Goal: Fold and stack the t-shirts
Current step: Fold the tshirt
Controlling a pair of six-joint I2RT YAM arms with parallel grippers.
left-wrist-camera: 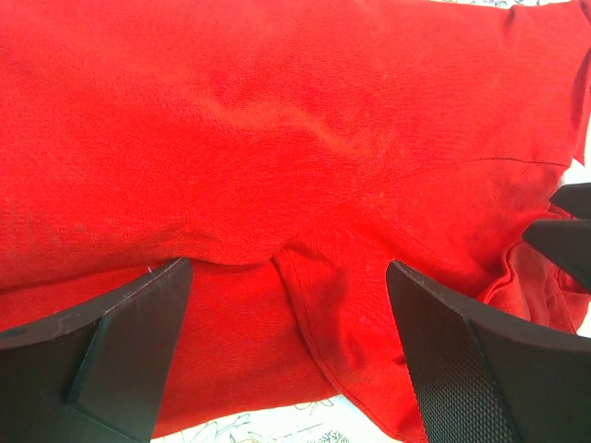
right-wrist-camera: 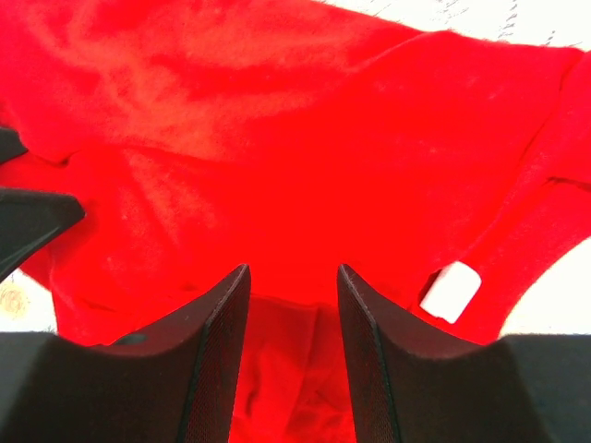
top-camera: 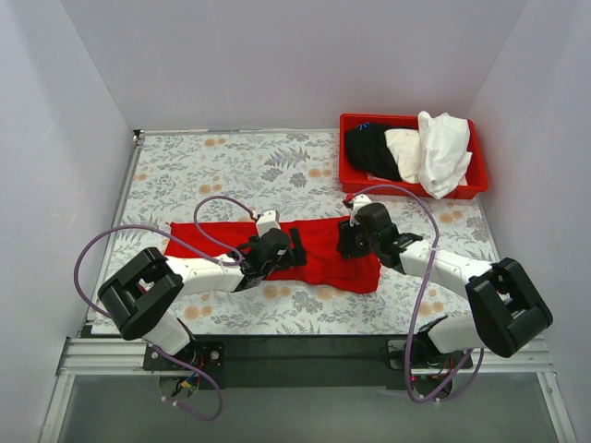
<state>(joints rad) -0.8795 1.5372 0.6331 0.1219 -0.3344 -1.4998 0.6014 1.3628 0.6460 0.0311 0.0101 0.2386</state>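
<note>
The bright red t-shirt (top-camera: pixel 323 260) lies in a long, loosely folded strip across the middle of the flowered table. My left gripper (top-camera: pixel 294 247) sits low over its middle, jaws wide open and empty; in the left wrist view (left-wrist-camera: pixel 288 269) a hemmed fold of red cloth (left-wrist-camera: pixel 314 314) lies between the fingers. My right gripper (top-camera: pixel 343 238) is at the shirt's right part, jaws partly open with crumpled cloth in the gap (right-wrist-camera: pixel 293 272). The white neck label (right-wrist-camera: pixel 451 291) lies just right of the right finger. Black (top-camera: pixel 369 152), cream (top-camera: pixel 404 152) and white (top-camera: pixel 445 152) shirts lie in the bin.
The rigid red plastic bin (top-camera: pixel 480 187) stands at the back right, with the white shirt draped over its front rim. White walls close in the table on three sides. Purple cables loop from both arms over the near half of the table.
</note>
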